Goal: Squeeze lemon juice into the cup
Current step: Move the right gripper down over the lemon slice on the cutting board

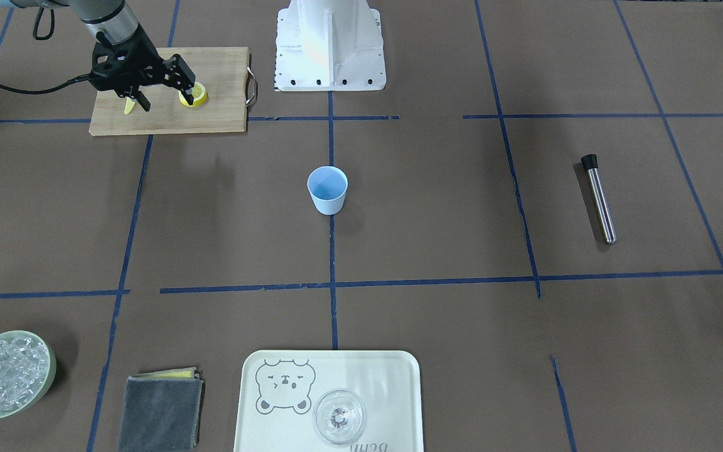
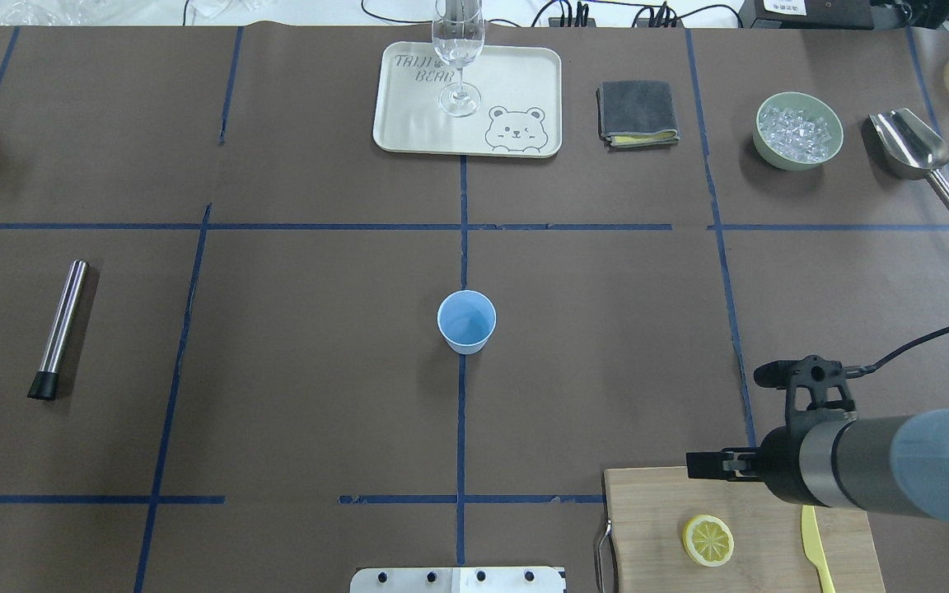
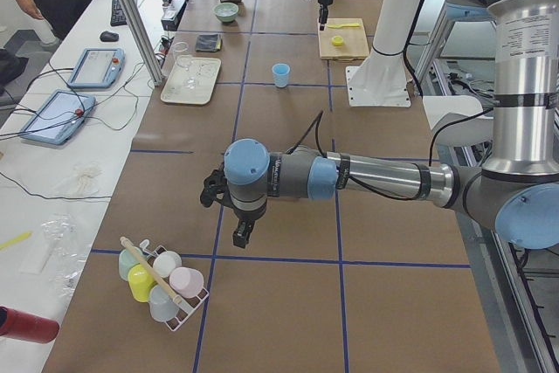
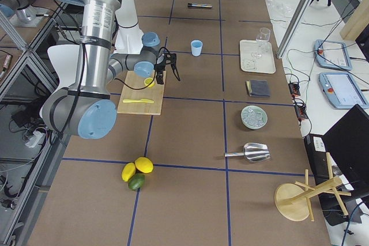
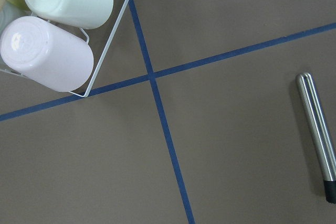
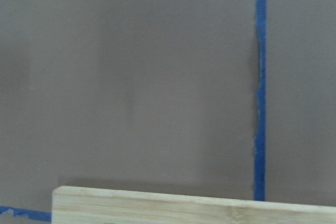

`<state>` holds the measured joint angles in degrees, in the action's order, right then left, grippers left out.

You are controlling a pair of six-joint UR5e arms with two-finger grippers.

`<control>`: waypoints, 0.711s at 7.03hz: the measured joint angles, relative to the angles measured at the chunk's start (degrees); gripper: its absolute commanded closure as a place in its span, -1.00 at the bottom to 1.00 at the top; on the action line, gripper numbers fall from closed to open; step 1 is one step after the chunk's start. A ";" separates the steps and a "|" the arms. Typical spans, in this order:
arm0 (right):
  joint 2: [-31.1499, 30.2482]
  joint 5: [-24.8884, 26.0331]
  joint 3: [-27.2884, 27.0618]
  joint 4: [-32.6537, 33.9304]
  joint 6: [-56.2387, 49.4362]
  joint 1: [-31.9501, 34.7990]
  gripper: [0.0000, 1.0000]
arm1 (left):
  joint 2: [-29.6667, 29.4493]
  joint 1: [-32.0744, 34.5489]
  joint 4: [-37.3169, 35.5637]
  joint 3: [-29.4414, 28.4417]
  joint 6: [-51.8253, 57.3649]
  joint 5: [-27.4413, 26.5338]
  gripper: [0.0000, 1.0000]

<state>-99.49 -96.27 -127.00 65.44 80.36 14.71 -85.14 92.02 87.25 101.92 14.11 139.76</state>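
The counter (image 2: 318, 395) wore brown paper crossed by blue tape lines (image 2: 461, 412). Beside the counter stood a white side table (image 3: 52, 172) carrying tablets (image 3: 94, 67); a metal post (image 3: 131, 15) rose at the counter's edge.

robot lab: table (image 2: 318, 371) gridded with blue tape (image 2: 461, 428), teach pendants (image 3: 94, 67)

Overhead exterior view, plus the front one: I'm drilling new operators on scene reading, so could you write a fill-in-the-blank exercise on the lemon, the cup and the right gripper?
1. The lemon lies flat on the wooden cutting ____.
2. The cup stands upright and holds ____.
3. The right gripper hangs clear of the lemon, its jaws ____.
Missing words: board; nothing; open.
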 measured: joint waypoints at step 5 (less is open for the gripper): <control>4.50 3.23 0.75 9.79 2.74 -6.24 -1.00 | 0.22 0.00 0.06 0.47 -0.11 0.95 -1.00</control>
<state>-94.98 -93.04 -126.25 75.23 83.09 8.47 -84.92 92.02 87.30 102.39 14.01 140.71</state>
